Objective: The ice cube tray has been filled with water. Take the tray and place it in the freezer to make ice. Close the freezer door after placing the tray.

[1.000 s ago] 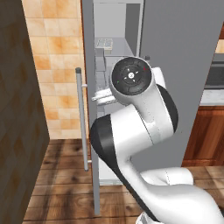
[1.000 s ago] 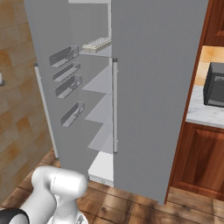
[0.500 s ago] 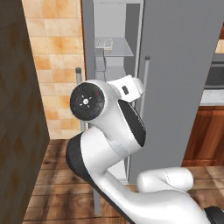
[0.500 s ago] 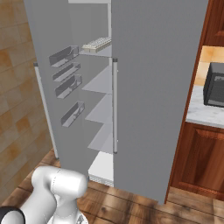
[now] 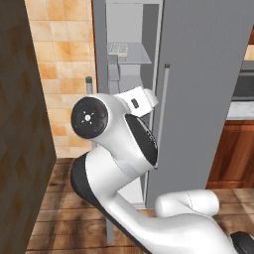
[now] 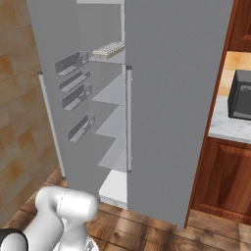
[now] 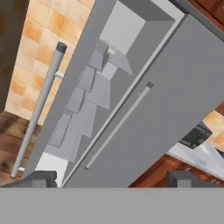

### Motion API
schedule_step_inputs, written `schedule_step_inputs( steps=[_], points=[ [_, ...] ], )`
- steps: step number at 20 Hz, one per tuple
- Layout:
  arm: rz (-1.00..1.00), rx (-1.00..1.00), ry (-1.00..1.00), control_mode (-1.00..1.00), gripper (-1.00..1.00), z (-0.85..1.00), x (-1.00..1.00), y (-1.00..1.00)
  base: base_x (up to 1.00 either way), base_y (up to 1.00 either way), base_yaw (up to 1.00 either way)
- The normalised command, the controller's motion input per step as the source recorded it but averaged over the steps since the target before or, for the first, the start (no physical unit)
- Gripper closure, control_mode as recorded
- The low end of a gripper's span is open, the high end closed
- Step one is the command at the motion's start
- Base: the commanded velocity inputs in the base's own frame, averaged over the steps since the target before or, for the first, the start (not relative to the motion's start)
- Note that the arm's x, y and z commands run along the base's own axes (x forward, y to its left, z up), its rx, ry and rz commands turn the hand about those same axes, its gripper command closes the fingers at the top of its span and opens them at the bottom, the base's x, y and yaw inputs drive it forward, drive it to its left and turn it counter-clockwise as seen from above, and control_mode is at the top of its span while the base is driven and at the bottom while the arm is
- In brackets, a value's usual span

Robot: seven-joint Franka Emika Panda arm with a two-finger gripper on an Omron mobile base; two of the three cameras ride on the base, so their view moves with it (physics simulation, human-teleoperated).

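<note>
Ice cube tray (image 6: 109, 48) lies flat on an upper white shelf inside the freezer (image 6: 110, 122), near that shelf's front edge; from the left base view it shows as a small pale grid (image 5: 118, 48) high in the open compartment. The freezer door (image 6: 59, 98) stands swung open to the left, its clear bins facing inward and its vertical bar handle (image 7: 38, 109) on the outer face. The end effector (image 7: 111, 177) hangs well back from the fridge with its two dark tips spread wide and nothing between them. In the hand view the tray (image 7: 110, 51) sits far ahead, deep in the compartment, well apart from the fingertips (image 7: 41, 178). Right of the freezer stands the plain right door (image 6: 176, 98), shut.
</note>
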Motion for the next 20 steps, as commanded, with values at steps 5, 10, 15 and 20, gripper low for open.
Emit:
schedule_step_inputs(
  steps=[5,10,15,20],
  points=[
    [0.00,-0.07,0.08,-1.00,-1.00,-0.11,0.34,0.18,0.00,0.00,0.00],
    [-0.02,-0.17,0.11,-1.00,-1.00,-0.35,0.64,0.18,0.00,0.00,0.00],
    [-0.07,-0.27,0.07,-1.00,-1.00,-0.46,0.64,0.14,0.00,0.00,0.00],
    [-0.10,-0.24,0.05,-1.00,-1.00,-0.28,0.48,0.30,0.00,0.00,0.00]
  ],
)
